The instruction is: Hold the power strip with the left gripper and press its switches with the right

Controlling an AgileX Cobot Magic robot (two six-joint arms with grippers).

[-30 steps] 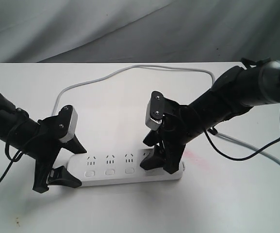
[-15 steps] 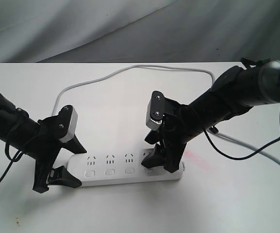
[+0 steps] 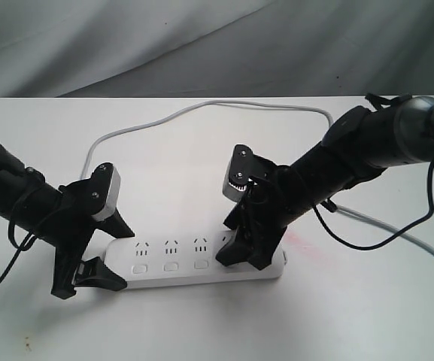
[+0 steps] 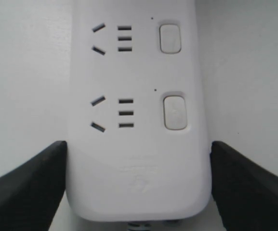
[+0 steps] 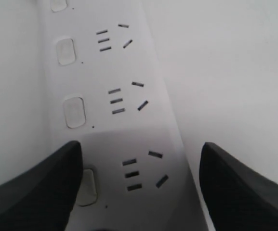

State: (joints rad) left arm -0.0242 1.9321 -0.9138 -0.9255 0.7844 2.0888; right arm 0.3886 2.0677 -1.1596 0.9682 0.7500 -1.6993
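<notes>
You are looking at the power strip [image 3: 183, 274] lying flat on the white table [image 3: 201, 331]. In the exterior view it is running from 9 o'clock to 3 o'clock, toward the table's 6 o'clock edge. Its grey cord [image 3: 201, 107] is leaving the 9 o'clock end, arching up toward 12 o'clock and trailing off toward 3 o'clock.

The left gripper [image 3: 124, 259] is straddling that 9 o'clock end with its claw spread wide. In the left wrist view each finger [image 4: 28, 187] is touching a long side of the strip, so it is gripping the strip across its width.

The right gripper [image 3: 247, 257] is standing over the strip near its 3 o'clock end, claw also wide and holding nothing. Three switches [image 3: 170, 266] are showing uncovered between the two grippers. In the right wrist view one finger [image 5: 33, 192] is overlapping another of the switches, while the other is hanging over bare table beside the strip. You cannot tell whether that button is being pushed down.
</notes>
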